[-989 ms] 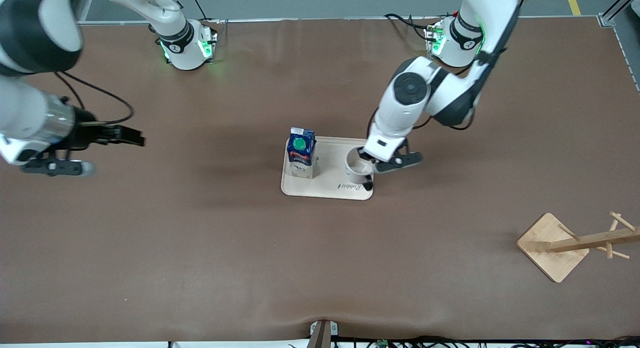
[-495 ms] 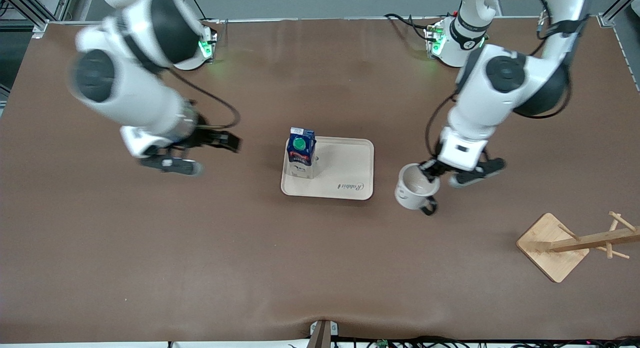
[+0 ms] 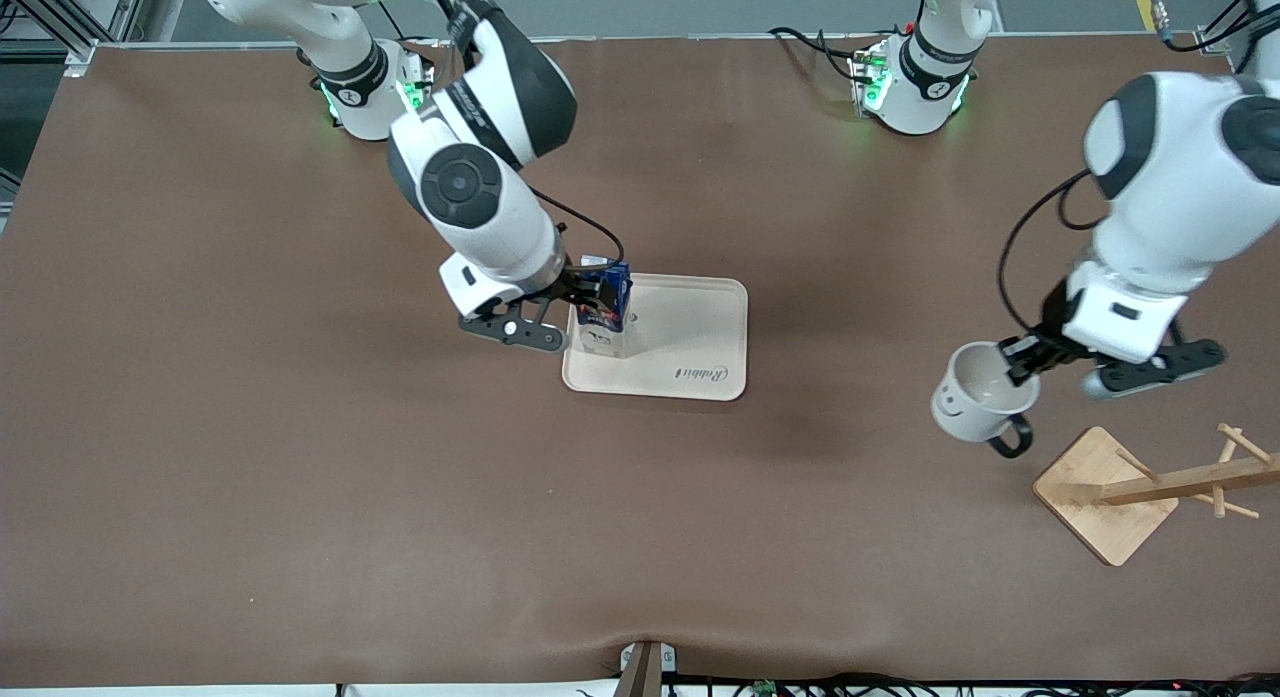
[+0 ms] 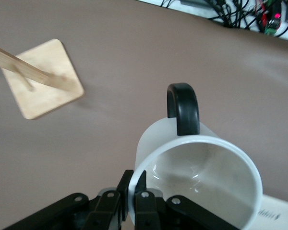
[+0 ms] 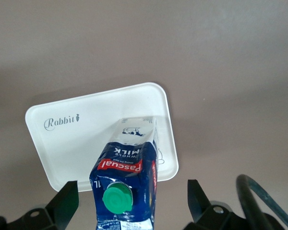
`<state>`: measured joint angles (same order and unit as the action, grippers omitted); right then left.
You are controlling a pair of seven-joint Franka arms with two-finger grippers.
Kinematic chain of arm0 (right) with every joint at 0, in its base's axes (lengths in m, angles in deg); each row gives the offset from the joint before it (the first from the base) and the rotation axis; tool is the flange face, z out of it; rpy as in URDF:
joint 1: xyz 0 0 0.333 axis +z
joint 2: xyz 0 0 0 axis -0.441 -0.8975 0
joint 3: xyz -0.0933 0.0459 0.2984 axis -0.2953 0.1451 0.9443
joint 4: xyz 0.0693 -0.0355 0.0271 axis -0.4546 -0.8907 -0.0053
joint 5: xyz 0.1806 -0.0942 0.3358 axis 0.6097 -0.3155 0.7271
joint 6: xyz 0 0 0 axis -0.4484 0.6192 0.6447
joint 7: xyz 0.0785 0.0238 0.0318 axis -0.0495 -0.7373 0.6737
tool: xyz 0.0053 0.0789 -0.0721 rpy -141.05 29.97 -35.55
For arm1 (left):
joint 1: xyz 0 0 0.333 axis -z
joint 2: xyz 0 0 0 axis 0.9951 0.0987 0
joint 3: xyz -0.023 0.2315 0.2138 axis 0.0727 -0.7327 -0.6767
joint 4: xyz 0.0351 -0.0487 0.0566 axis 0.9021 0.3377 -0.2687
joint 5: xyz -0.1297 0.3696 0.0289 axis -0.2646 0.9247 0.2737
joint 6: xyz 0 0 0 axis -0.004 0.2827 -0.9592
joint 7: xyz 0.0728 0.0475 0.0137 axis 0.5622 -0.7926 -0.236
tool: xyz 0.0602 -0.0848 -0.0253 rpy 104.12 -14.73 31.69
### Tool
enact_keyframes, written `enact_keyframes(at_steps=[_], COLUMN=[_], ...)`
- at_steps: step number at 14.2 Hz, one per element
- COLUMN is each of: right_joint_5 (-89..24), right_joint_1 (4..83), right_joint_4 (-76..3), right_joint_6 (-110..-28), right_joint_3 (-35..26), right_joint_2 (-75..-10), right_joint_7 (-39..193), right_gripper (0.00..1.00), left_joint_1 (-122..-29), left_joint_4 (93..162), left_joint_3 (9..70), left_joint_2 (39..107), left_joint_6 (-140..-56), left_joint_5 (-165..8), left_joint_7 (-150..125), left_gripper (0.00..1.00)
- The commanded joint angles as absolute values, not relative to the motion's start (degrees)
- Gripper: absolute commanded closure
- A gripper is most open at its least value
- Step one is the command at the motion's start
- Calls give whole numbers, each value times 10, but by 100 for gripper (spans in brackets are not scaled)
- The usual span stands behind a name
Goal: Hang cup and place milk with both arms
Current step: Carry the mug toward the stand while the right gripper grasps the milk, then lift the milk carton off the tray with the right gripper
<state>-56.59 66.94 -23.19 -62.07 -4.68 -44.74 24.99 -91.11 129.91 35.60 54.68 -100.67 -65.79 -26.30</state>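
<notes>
The white cup (image 3: 975, 395) with the black handle (image 3: 1010, 439) and a smiley face hangs from my left gripper (image 3: 1016, 363), which is shut on its rim, over the table beside the wooden rack (image 3: 1135, 489). In the left wrist view the fingers (image 4: 120, 189) pinch the cup (image 4: 201, 177) wall. The dark-blue milk (image 3: 603, 312) carton stands upright on the beige tray (image 3: 690, 362). My right gripper (image 3: 588, 289) is open astride the carton's top. In the right wrist view the milk (image 5: 127, 167) with its green cap (image 5: 117, 199) sits between the fingers (image 5: 65, 201), apart from both.
The wooden rack has a square base (image 4: 43, 79) and slanted pegs (image 3: 1235, 445), near the left arm's end of the table and nearer the front camera than the tray. The tray (image 5: 77, 139) bears "Rabbit" print. Brown table all round.
My left gripper lifted the cup off the tray and carried it toward the rack. My right arm swung in from its end of the table to the milk.
</notes>
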Motion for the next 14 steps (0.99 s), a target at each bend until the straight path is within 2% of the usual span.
enact_keyframes(at_steps=[1,3,7,14], right_joint_5=[-551,-550,-550,-550], right_joint_1=[689,698,706,722], right_joint_4=[-233,-237,-240,-241], right_joint_6=[-617,-622,-624,-652], right_joint_3=[-54,-54,-54,-54], right_joint_2=[-457,-467,-477,-504], right_joint_7=[236,236,236,220], right_gripper=[0,0,0,0], left_joint_1=[-940,-958,-1008,-1055], left_joint_4=[1286,1287,1291,1260], left_joint_3=[363,363,362,360], left_joint_2=[521,512,508,543], left_joint_6=[-948,-917,-913,-954], left_joint_5=[-650,-651,-651,-659], left_joint_7=[-171,-118,17,101], left_gripper=[100,100,100,100])
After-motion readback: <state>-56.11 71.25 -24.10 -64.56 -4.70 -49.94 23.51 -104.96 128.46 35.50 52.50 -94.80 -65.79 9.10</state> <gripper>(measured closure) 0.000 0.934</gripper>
